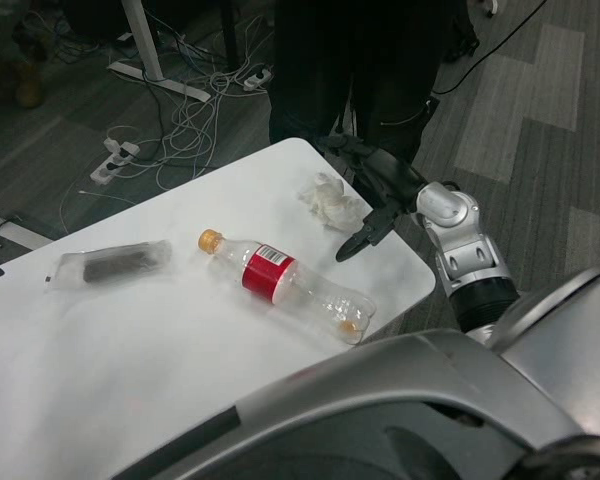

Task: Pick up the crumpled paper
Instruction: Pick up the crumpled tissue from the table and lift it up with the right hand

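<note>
Crumpled paper (329, 202) lies just left of the open, empty right robot hand (372, 198)

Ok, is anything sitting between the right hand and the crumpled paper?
Nothing visible. The right hand is right beside the crumpled paper at the table's far right edge. The plastic bottle lies nearer the robot, out of that gap.
</note>
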Controlling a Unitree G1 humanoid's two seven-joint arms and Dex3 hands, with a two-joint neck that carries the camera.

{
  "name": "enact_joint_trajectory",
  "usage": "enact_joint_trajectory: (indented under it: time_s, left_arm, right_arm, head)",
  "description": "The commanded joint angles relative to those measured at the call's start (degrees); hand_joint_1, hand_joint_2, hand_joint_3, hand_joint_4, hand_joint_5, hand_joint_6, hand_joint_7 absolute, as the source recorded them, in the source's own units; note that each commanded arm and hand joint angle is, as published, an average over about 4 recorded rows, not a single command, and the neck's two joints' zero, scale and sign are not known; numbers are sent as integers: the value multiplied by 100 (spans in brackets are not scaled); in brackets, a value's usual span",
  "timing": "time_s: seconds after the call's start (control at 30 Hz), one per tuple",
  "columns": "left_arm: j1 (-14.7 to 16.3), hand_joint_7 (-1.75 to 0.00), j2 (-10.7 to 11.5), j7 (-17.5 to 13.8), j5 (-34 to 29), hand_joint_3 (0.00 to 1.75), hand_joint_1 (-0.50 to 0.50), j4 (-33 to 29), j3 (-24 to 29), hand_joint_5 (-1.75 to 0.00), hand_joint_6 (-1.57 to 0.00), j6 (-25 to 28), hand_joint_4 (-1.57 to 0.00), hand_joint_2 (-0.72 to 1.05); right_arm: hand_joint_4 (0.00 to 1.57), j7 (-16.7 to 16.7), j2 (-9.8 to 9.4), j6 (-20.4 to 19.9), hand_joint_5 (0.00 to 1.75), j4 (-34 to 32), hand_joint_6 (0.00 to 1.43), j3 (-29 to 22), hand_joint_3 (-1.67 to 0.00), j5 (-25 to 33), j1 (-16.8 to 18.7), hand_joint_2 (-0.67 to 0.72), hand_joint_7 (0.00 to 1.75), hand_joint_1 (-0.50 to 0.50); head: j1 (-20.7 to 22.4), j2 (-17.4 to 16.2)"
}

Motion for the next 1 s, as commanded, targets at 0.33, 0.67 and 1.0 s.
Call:
enact_joint_trajectory:
  time_s: [0.33, 0.67, 1.0]
  left_arm:
    - [76, 0, 80, 13, -64, 0, -50, -6, -68, 0, 0, -53, -11, -10]
    - [113, 0, 80, 13, -73, 0, -50, -32, -73, 0, 0, -53, -11, -10]
    - [128, 0, 87, 13, -112, 0, -50, -26, -99, 0, 0, -53, -11, -10]
  right_arm:
    - [0, -2, 112, -568, 0, 744, 0, 171, -73, 54, -64, -38, 52, -46]
    - [0, -31, 119, -761, 0, 1157, 0, 211, -79, 94, -170, -41, 63, -46]
    - [0, -37, 79, -776, 0, 1410, 0, 222, -95, 54, -196, -46, 68, -46]
  head:
    - [-141, -65]
    - [-107, -79]
    - [-135, -144]
